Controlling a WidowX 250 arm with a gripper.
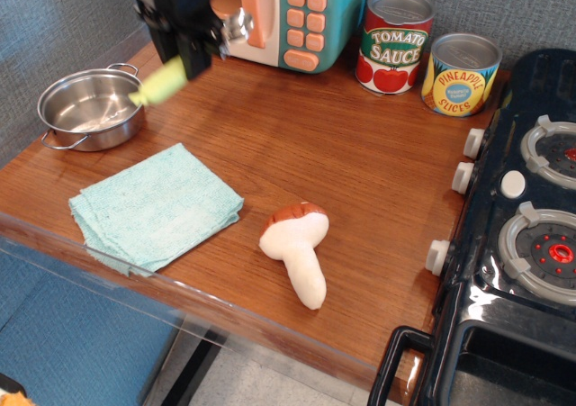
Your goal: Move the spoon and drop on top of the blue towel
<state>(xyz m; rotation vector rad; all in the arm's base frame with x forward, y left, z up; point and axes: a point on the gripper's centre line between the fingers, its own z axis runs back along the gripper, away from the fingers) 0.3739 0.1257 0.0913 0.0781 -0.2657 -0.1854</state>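
The tool (184, 50) is pinching the spoon (166, 80) by the middle of its yellow-green handle, clear of the tabletop (360, 154), with the handle end tilted down toward 8 o'clock above the steel pot (90, 109). The blue towel (153, 208) lies flat at 6 o'clock from it, so the height probably allows a carry over its edge.

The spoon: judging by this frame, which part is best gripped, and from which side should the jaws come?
Grip the thick yellow-green handle of the spoon, coming from above. It is rounded and bulky, giving the jaws far more to close on than the small shiny bowl. The gripper has it that way now, mid-handle and lifted off the table, the handle end tilting down toward the steel pot.
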